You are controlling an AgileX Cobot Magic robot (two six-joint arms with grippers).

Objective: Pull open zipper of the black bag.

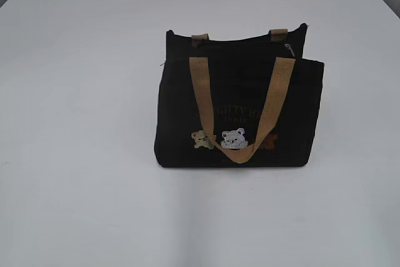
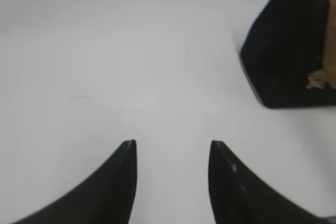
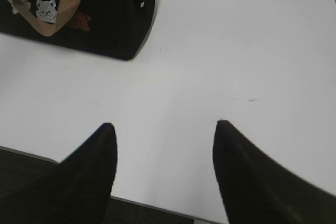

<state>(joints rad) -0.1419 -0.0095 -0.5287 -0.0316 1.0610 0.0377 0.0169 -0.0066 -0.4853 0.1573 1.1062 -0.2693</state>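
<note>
1. Sitting upright near the middle of the white table (image 1: pixel 75 92), the black bag (image 1: pixel 181 129) faces the exterior camera, bears and tan strap (image 1: pixel 201 95) to the front.
2. Up top, the zipper (image 1: pixel 244 42) runs along the mouth, and a small silver pull shows at about 2 o'clock from the bag's centre, by the right end. I cannot tell whether the zip is fully closed.
3. Left gripper (image 2: pixel 172 145) hovers over bare table, jaws partly apart, nothing between them; the bag's corner sits at its 2 o'clock, well apart.
4. Right gripper (image 3: pixel 164 125) is also spread, a touch wider, empty, with the bag off at its 11 o'clock.
5. Judgement call: neither arm has reached the bag, so this is the approach.
6. To do it well, I'd send the right claw to that pull, pinching the metal tab itself, not the strap.
7. Left claw should steady the bag's far end, so the soft fabric doesn't drag along.
8. Pull along the zip line, low and straight.
</note>
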